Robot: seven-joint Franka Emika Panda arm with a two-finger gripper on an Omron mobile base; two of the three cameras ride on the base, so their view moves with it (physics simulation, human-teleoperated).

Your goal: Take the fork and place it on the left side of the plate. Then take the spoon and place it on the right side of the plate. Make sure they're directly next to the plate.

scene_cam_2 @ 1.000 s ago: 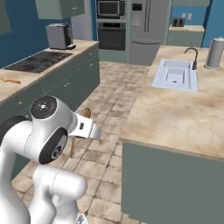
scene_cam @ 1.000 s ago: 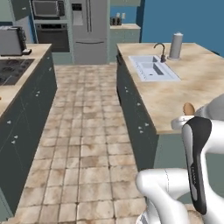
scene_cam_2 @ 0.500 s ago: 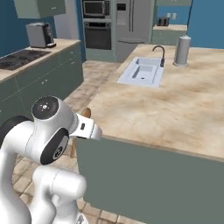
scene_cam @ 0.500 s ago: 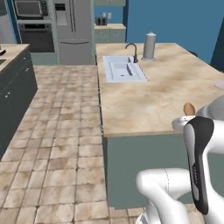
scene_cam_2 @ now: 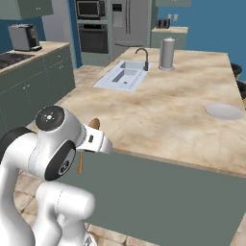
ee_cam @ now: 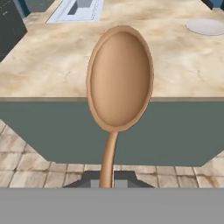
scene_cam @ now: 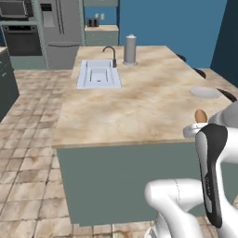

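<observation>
nearest to the hand camera, the gripper (ee_cam: 107, 179) is closed on the thin handle of the spoon (ee_cam: 119, 83), and the brown bowl of the spoon stands up in front of the lens, with its hollow side to the camera. in the left base view the bowl of the spoon (scene_cam: 200, 115) shows just above the white arm, and in the right base view the spoon (scene_cam_2: 91, 129) is seen beside the wrist, in front of the near edge of the island counter (scene_cam_2: 158, 115). the plate (scene_cam_2: 224, 111) lies flat on the counter, on the right part, well apart from the spoon. farther on the counter are the sink (scene_cam_2: 124, 76) and a grey cylinder (scene_cam_2: 166, 53) near the tap. behind, the fridge (scene_cam: 58, 28) stands at the wall.
</observation>
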